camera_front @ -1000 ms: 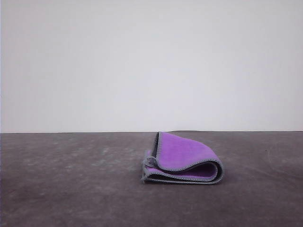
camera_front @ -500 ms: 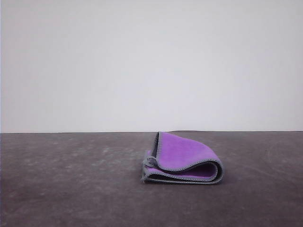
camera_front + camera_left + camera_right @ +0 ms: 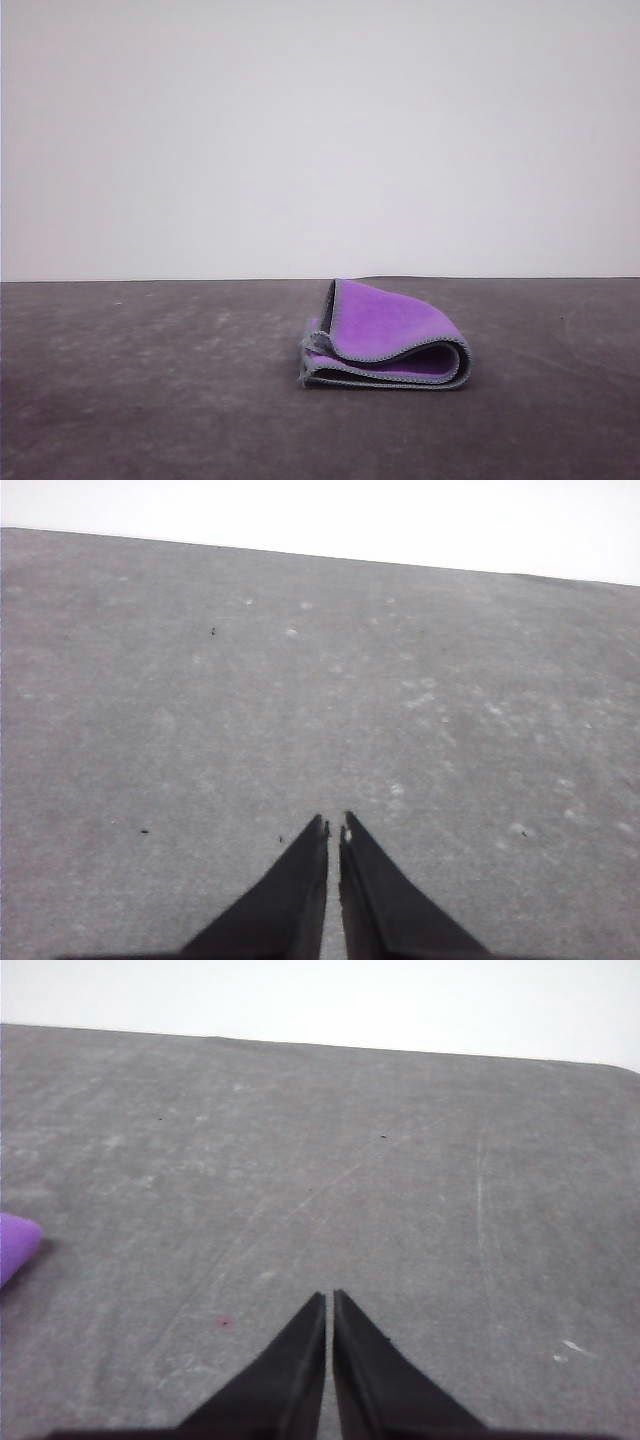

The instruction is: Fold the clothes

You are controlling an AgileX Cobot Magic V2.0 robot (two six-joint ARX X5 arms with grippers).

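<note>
- A folded purple cloth (image 3: 390,345) with grey stitched edging lies on the dark grey table (image 3: 150,400), right of centre.
- Left gripper (image 3: 333,828): jaws pressed together, holding nothing.
- Right gripper (image 3: 329,1297): jaws pressed together, holding nothing, clear of the cloth.

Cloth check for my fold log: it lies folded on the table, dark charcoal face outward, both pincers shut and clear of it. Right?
Not quite. The front view shows the cloth folded with its purple face outward. The left pincer and right pincer are shut and clear of it.
</note>
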